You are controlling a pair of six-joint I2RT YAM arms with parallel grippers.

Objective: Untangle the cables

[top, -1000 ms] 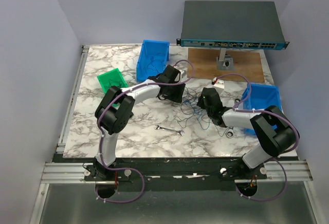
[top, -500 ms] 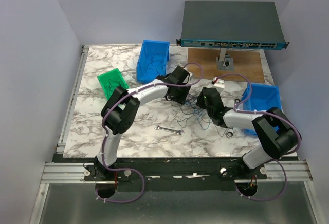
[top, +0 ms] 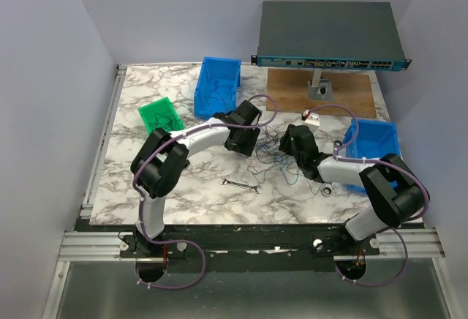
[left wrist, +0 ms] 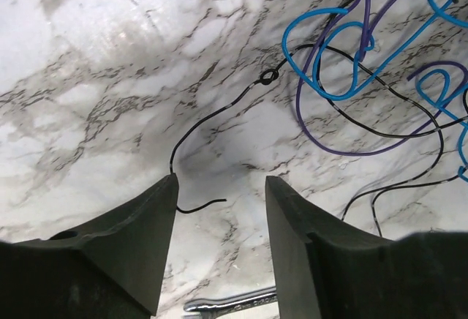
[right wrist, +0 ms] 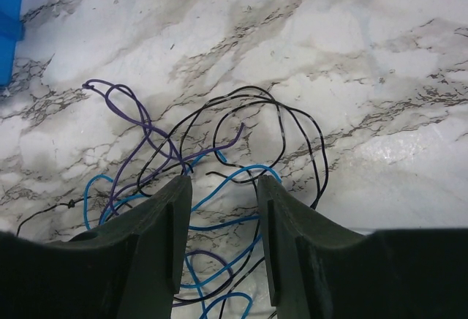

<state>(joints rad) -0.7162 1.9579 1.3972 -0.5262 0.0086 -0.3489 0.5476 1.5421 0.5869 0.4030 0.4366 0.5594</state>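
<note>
Several thread-thin cables (top: 274,155), blue, black, purple; loosely looped, overlapping tangle

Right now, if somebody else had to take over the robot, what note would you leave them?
Left jaws: open and empty, low over the table, with a loose black wire end just ahead.
Right jaws: open, over the pile, gripping nothing that I can see.
Cables: blue, black and purple wires in one knotted pile mid-table, between the two arms. A wrench lies nearer the front.
Done: no wire pulled free yet.
Left: pick out one wire at a time and separate them all.
</note>
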